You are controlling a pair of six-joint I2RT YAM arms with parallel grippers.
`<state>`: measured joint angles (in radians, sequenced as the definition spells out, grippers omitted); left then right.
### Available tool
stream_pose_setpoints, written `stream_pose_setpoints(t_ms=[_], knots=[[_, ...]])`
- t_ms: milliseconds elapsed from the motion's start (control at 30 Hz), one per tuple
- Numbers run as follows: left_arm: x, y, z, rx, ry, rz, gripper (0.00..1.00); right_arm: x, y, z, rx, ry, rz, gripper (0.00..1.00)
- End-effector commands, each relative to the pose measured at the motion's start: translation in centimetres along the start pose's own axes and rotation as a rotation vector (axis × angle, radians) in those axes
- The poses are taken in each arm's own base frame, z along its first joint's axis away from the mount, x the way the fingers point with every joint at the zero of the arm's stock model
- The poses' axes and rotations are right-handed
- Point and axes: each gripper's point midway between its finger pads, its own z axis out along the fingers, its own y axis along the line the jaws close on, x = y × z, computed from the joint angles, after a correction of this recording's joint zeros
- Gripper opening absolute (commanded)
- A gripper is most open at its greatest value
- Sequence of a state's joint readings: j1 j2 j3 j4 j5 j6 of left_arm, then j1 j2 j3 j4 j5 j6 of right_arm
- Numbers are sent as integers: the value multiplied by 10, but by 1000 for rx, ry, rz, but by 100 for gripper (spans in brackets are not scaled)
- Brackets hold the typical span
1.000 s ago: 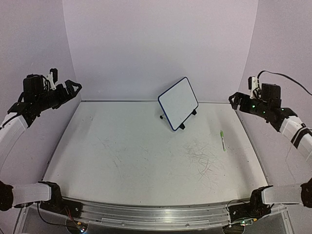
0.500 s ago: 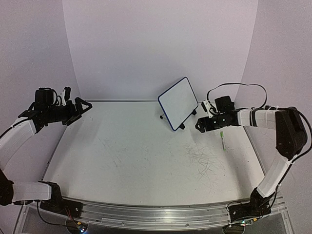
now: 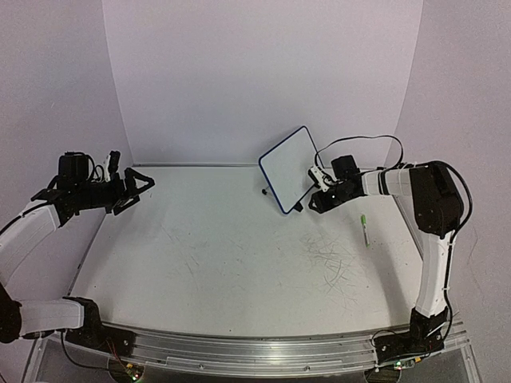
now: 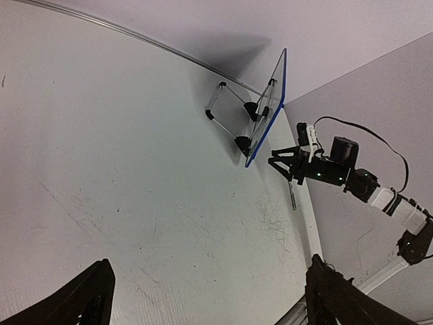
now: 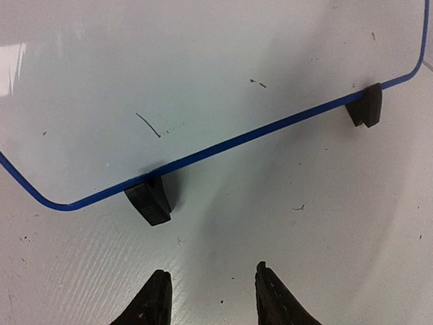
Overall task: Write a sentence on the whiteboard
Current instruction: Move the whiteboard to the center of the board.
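Navy-framed whiteboard (image 3: 292, 167) leaning propped at far-centre of surface (image 3: 223, 255), face angled for writing. Am hovering right end effector (image 5: 210, 291) by its lower edge, half-open, gripping nothing; green marker (image 3: 364, 229) lying nearby.

Right arm (image 3: 387, 181) stretched beside whiteboard (image 3: 292, 167) — green pen (image 3: 365, 229) nearby.

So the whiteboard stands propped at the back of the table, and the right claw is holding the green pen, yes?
Not quite: the whiteboard stands propped there, but the green pen lies on the table, clear of the empty right gripper, as the top view shows.
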<state>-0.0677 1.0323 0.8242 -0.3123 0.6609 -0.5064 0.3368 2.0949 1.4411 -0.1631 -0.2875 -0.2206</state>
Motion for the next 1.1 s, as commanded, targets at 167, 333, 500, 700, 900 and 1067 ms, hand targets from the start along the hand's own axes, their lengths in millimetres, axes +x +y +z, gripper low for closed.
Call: stream_pose_setpoints(t_ms=[167,333,500,700,900,1067], knots=[[-11,-21,-6,64,-32,42,99,-17,18,17,-56,22,-82,46],[-15,-27,-9,74,-44,48,99,-15,19,25,-48,46,-105,45],[-15,-27,-10,72,-48,49,99,-18,31,26,-80,48,-93,44],[-14,-30,-11,80,-49,56,99,-18,37,35,-97,72,-86,41],[-13,-31,-13,84,-51,61,99,-15,41,47,-116,87,-28,40],[-11,-31,-14,89,-48,63,99,-12,46,57,-126,99,-6,34]])
